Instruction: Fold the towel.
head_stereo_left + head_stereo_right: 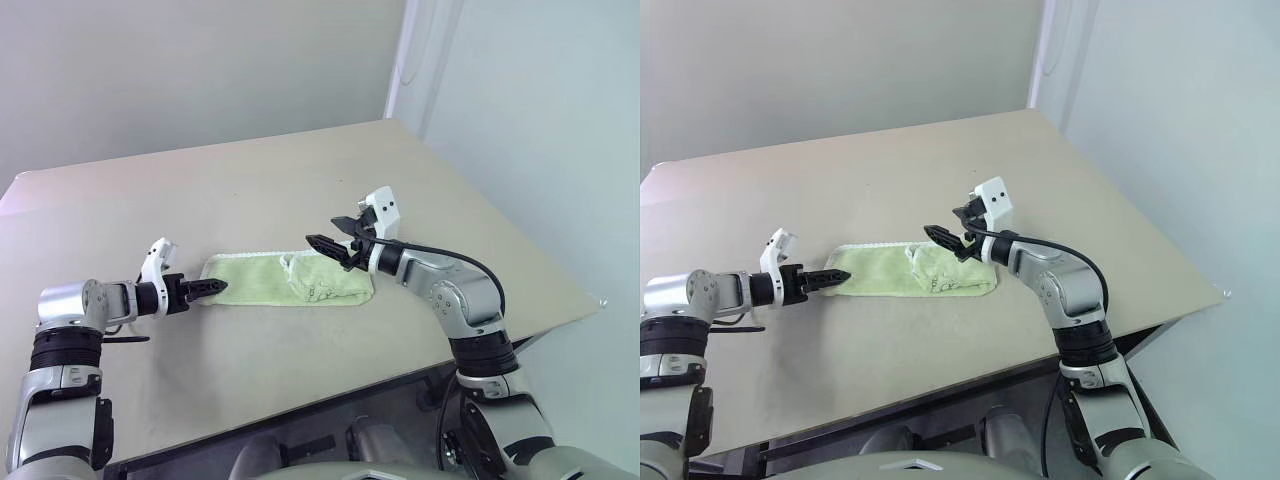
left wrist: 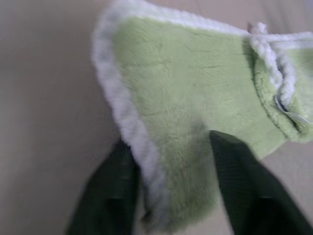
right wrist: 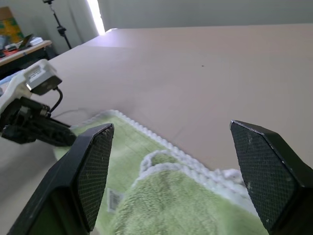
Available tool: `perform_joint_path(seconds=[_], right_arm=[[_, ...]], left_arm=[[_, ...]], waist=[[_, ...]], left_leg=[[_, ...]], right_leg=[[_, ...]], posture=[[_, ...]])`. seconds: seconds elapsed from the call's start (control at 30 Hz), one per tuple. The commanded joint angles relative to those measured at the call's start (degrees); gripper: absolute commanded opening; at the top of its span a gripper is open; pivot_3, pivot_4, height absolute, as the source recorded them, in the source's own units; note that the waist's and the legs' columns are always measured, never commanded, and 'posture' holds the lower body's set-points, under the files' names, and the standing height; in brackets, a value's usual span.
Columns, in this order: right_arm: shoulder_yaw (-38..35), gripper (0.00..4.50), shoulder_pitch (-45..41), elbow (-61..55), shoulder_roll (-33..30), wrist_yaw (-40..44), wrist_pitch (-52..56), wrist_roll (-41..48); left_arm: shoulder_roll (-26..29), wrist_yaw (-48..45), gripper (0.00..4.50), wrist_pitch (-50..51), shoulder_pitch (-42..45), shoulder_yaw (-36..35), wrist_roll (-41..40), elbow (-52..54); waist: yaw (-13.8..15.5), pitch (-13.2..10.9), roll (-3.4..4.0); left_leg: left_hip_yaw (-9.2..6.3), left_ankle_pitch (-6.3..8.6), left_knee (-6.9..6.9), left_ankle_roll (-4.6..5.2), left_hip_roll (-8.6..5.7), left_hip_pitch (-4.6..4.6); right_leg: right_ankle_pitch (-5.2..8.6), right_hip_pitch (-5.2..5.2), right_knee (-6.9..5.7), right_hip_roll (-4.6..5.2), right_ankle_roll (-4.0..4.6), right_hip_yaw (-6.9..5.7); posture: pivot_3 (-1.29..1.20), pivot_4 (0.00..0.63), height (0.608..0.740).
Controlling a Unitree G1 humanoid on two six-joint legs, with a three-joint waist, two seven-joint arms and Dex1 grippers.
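Left gripper point(image 2: 171, 196) closing on fluffy green terry towel point(image 1: 270, 282), white-corded hem.

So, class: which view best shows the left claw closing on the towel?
The left wrist view: the towel's white-edged end lies between the left claw's two fingers, seen close up. Both eye views show that claw only small, at the towel's left end. The right wrist view shows it from far off, beyond the wide-open right claw.

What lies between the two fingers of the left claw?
The towel's near end with its white edging lies between the left claw's fingers, as the left wrist view shows; the tan table lies around it.
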State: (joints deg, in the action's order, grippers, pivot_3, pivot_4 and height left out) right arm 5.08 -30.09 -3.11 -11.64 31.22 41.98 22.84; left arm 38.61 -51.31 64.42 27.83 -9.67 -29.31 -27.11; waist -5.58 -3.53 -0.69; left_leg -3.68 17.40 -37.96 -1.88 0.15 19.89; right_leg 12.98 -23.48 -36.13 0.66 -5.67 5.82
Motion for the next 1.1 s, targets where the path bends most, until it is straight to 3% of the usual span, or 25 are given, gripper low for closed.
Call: perform_joint_path(seconds=[0.03,0.1,0.13,0.37,0.67,1.1], right_arm=[[-1.73,4.01,-0.56,-2.49,-0.24,-0.63,-0.27,0.86],[-1.80,4.01,-0.33,-2.71,-0.57,-0.85,-0.24,0.74],[-1.82,4.01,-0.23,-2.70,-0.69,-0.95,-0.28,0.58],[-2.58,4.01,0.52,-3.64,-1.61,-0.21,0.23,1.52],[-3.70,4.01,2.49,-5.14,-4.19,1.31,0.75,2.71],[-5.85,4.01,6.01,-9.38,-5.92,-0.65,2.00,4.51]], left_arm=[[0.12,-1.06,0.91,-0.08,1.90,0.46,-0.46,0.06],[-0.09,-1.19,0.14,-0.22,2.48,-0.28,-0.88,-0.17],[0.14,-1.39,0.02,-0.36,2.81,-0.60,-1.00,-0.34],[4.68,-2.52,0.02,-0.01,2.44,-1.77,-0.81,0.55],[16.00,-10.35,0.02,-0.73,0.54,0.20,-0.99,3.97],[7.31,-16.70,0.02,1.44,17.17,13.06,-1.90,6.62]], waist=[[-0.04,0.00,0.00],[-0.06,0.00,0.00],[-0.04,0.00,0.00],[-0.30,-0.01,-0.01],[-0.30,-0.03,0.00],[-0.33,-0.05,-0.04]], left_leg=[[-0.01,0.00,0.02,0.00,0.00,0.02],[-0.02,0.00,0.04,0.00,0.01,0.05],[-0.03,0.00,0.04,0.00,0.00,0.05],[-0.03,0.00,0.04,0.00,0.01,0.06],[-0.02,0.00,0.05,0.00,0.01,0.44],[0.03,0.00,0.05,0.01,-0.04,0.48]], right_leg=[[-0.01,-0.03,-0.01,-0.01,0.00,0.00],[-0.01,-0.08,-0.03,-0.02,-0.01,-0.01],[-0.01,-0.09,-0.04,-0.02,-0.01,-0.01],[0.00,-0.11,-0.03,-0.03,-0.01,-0.01],[0.04,-0.50,-0.04,-0.02,0.07,-0.01],[0.00,-0.53,-0.04,-0.03,-0.03,0.06]], posture=[[0.00,0.000,0.740],[0.00,0.000,0.740],[0.00,0.000,0.740],[0.00,0.000,0.740],[0.00,0.000,0.740],[0.00,0.000,0.740]])
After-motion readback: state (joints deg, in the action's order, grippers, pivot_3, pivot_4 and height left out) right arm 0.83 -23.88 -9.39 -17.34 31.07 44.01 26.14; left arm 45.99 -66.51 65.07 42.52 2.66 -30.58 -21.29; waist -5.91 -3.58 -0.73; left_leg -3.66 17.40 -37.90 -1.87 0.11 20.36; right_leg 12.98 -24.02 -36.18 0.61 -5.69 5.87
